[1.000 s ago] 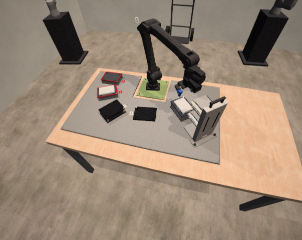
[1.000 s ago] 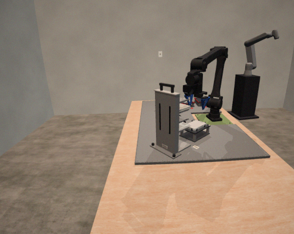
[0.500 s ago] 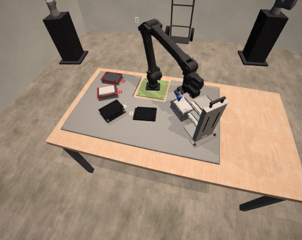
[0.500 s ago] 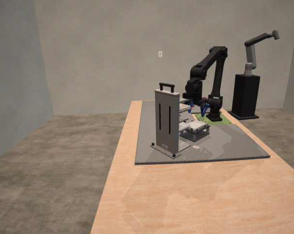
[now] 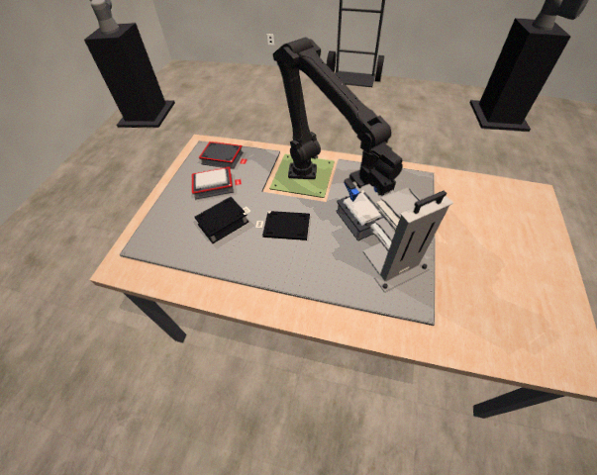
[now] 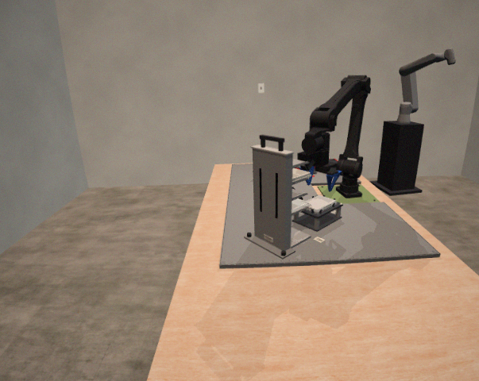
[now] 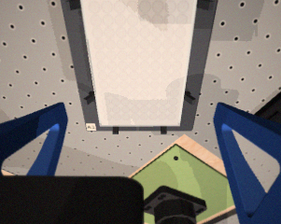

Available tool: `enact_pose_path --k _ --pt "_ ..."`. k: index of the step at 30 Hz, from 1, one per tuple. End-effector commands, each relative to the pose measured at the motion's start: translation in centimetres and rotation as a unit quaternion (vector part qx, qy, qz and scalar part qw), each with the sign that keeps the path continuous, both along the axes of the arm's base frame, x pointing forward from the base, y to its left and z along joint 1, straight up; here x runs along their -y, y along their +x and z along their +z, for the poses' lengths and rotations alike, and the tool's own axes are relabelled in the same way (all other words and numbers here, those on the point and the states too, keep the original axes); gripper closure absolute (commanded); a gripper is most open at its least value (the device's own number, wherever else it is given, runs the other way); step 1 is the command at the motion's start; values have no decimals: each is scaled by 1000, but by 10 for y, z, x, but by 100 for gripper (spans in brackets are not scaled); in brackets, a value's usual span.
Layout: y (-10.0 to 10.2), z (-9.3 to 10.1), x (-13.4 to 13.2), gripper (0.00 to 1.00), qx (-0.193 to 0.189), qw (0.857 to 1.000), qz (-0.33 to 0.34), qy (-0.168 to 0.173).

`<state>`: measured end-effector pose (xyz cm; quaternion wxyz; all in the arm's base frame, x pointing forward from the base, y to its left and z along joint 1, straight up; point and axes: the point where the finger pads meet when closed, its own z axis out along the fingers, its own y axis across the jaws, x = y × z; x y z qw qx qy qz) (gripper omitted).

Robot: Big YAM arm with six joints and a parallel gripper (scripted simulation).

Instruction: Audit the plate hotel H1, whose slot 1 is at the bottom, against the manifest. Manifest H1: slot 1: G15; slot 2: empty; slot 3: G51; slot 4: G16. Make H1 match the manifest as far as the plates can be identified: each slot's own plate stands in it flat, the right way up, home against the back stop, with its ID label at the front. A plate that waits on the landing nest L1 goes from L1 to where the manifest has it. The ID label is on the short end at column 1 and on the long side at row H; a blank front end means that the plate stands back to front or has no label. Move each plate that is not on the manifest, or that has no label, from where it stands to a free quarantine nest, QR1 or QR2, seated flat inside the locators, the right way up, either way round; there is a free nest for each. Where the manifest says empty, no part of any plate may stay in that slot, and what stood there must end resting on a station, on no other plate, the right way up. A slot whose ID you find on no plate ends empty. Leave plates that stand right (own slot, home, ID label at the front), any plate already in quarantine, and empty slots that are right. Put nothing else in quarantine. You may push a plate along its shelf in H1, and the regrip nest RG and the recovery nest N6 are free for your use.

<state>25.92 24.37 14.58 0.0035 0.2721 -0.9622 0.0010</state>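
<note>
The plate hotel H1 [image 5: 416,233] stands at the right of the grey mat, seen from behind in the exterior view [image 6: 271,197]. White plates show in its shelves [image 6: 299,174]; I cannot read their labels. In front of it the landing nest L1 [image 5: 356,220] holds a white plate [image 5: 360,208], also seen in the wrist view [image 7: 139,63]. My gripper [image 5: 356,191] hangs above that plate's end nearest the arm base. Its blue fingers stand wide open and empty [image 7: 140,140]. The plate's end faces are hidden from above.
Two red-framed quarantine nests sit at the far left: one [image 5: 220,151] is dark and bare, the other [image 5: 212,179] holds a white plate. Two black nests [image 5: 221,219] [image 5: 286,225] lie mid-mat. The arm's green base plate [image 5: 302,174] is behind the gripper.
</note>
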Motion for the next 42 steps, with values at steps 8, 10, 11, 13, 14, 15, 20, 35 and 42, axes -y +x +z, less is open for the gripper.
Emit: enact_pose_path --k 8,10,11,13,14,15,20,35,42 --pt "10 17 -10 0 21 1000 0 19" --pt "2 5 -8 0 16 1000 1 15" --pt "2 1 -8 0 14 1000 1 12" --pt "2 -6 -8 0 9 1000 1 8" --pt "2 -8 -8 0 9 1000 1 8" --pt "2 -9 -8 0 9 1000 1 8" --pt "2 -13 -8 0 11 1000 1 10" --pt "2 -29 -8 0 13 1000 1 12" --pt "4 -27 -10 0 22 1000 1 21"
